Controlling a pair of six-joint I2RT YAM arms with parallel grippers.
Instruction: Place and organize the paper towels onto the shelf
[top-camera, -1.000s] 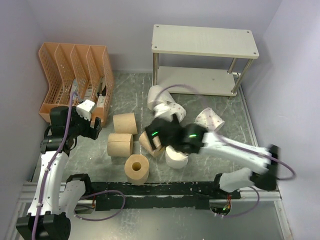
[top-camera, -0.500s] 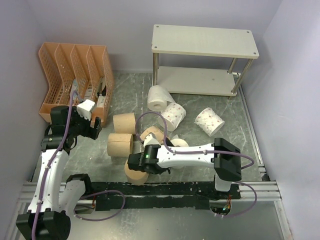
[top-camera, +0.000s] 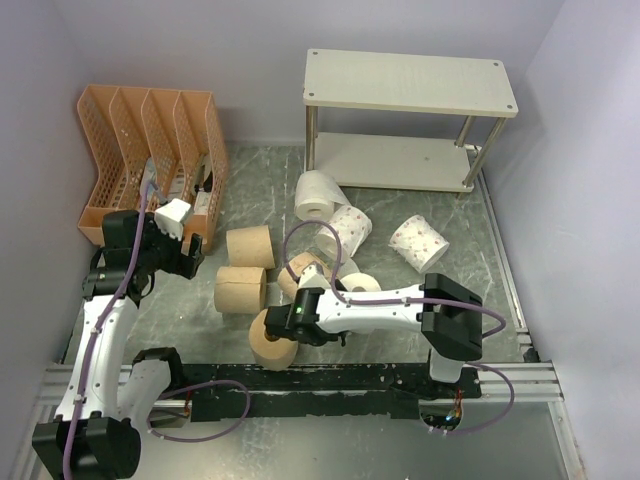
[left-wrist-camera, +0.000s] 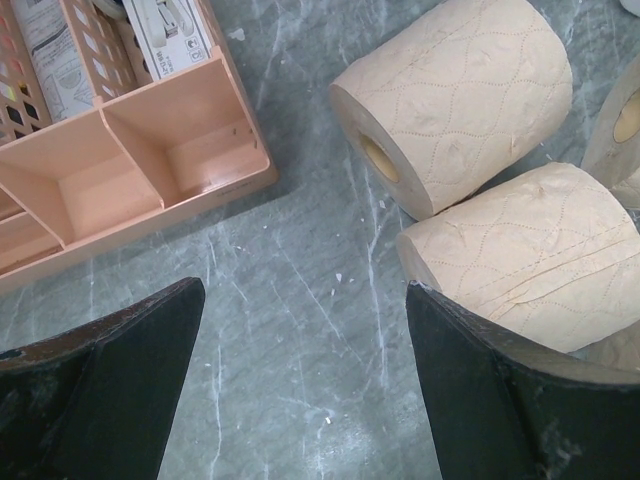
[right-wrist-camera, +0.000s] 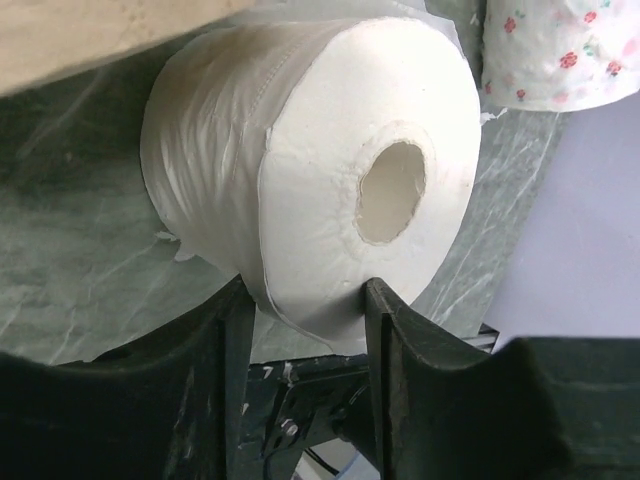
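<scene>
Ref: shelf, back right of the table.

Far left of the shelf: orange file organizer.

Left gripper hangs far left of the shelf and further forward. Fingers released, spread wide over the table top.

All of the following are on the table, forward of the shelf.
- Front-left of the shelf: back tan roll and front tan roll, both on their sides.
- Half-hidden tan roll is a bit closer to the shelf.
- Upright tan roll is furthest forward, core up, partly under the right arm.

Right gripper sits well forward of the shelf's left legs. Fingers are part-way apart, and the lower edge of the plain white roll dips between the tips. Can't tell whether that's a clamp or just contact.

- Nearest the shelf's left legs: far white roll.
- Printed roll is just forward of it.
- Second printed roll lies in front of the shelf's right half, apart from the others.
</scene>
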